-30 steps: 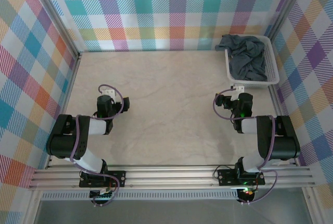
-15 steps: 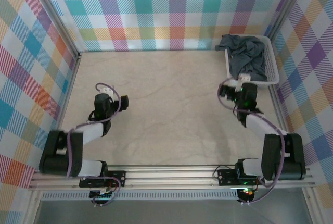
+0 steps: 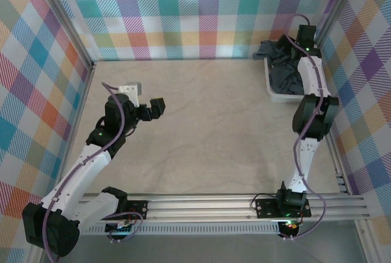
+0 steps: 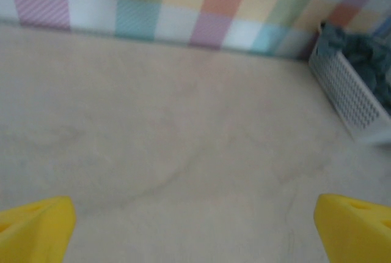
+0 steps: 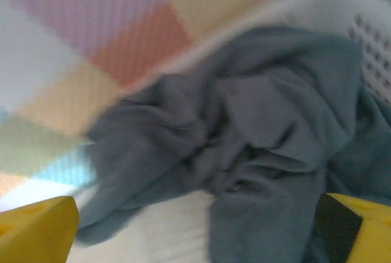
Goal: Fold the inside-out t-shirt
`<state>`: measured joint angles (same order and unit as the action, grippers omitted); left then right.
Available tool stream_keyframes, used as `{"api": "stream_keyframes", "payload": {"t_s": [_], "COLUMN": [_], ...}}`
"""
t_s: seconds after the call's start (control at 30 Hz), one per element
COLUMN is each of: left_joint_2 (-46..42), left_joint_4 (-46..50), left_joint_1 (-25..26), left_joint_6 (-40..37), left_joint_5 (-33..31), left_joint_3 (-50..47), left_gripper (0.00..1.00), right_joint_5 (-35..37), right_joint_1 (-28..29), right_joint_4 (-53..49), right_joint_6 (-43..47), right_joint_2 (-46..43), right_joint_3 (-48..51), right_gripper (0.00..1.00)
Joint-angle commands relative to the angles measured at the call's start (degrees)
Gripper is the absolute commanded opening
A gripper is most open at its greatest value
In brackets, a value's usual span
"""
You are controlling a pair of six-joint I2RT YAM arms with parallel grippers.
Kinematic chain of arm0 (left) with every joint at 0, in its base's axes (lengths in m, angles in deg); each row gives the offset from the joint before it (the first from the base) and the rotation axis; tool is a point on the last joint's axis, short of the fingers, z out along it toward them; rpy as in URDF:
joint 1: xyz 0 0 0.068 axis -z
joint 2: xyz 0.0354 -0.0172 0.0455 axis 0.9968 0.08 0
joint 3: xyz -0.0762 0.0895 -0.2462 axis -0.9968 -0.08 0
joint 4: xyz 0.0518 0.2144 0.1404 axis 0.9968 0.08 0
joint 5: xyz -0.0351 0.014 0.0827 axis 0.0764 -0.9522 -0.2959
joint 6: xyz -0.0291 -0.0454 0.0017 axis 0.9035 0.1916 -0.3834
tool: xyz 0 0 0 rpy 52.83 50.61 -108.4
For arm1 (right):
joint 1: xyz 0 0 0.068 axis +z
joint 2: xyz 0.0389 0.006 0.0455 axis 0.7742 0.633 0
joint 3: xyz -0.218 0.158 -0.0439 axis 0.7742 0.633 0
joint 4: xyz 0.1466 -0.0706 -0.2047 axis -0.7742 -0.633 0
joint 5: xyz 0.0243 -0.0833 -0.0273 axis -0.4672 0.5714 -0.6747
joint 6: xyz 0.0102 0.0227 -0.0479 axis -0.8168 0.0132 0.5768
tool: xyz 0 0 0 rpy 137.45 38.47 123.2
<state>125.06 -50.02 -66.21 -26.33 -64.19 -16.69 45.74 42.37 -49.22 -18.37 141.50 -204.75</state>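
jaws apart, right wrist shows t-shirt point(image 5: 256, 122) creases

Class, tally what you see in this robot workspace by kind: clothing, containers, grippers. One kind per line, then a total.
T-shirt: 1
Basket: 1
Grippers: 2, the left gripper and the right gripper
Total: 4

Open tabletop point(image 3: 208, 128); basket point(image 3: 276, 96) far right

Pale marbled tabletop point(image 3: 208, 128) enclosed by pastel plaid walls point(image 3: 183, 12), aluminium-framed.
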Motion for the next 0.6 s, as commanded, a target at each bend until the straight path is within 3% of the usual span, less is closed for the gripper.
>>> {"api": "stream_keyframes", "payload": {"t_s": [0.0,0.07,0.1,0.13,0.2,0.23,0.47,0.57], "left_joint_2": [0.1,0.4,0.4,0.4,0.6,0.8,3.2,4.8], "left_joint_4": [5.8,5.8,5.6,5.3,4.6,4.5,5.6,4.5], "left_joint_1": [1.1,1.2,1.3,1.3,1.3,1.3,1.3,1.5], "left_joint_6": [0.2,-0.3,-0.4,-0.4,-0.4,-0.6,-2.9,-2.6], "left_joint_5": [2.9,3.3,3.5,3.6,4.0,4.5,5.9,9.6], "left_joint_3": [-1.4,-1.8,-1.9,-1.9,-1.7,-1.1,3.9,6.3], "left_gripper": [1.0,1.0,1.0,1.0,1.0,1.0,1.0,1.0], "right_joint_5": [-0.2,-3.7,-6.4,-9.4,-14.8,-15.5,-23.4,-25.3], "right_joint_1": [-2.2,-3.1,-3.2,-3.4,-3.5,-3.6,-2.0,-0.7], "right_joint_4": [-16.9,-18.3,-17.4,-15.7,-12.4,-11.9,-11.1,-10.1], "right_joint_6": [0.1,0.9,1.5,2.0,3.6,4.1,4.2,3.6], "right_joint_2": [9.4,13.8,15.2,15.6,14.8,14.0,-0.9,-8.1], "right_joint_3": [-11.4,-15.6,-16.1,-15.5,-14.6,-14.9,-16.7,-19.1], "right_gripper": [1.0,0.98,0.89,0.71,0.2,0.01,0.0,0.0]}}
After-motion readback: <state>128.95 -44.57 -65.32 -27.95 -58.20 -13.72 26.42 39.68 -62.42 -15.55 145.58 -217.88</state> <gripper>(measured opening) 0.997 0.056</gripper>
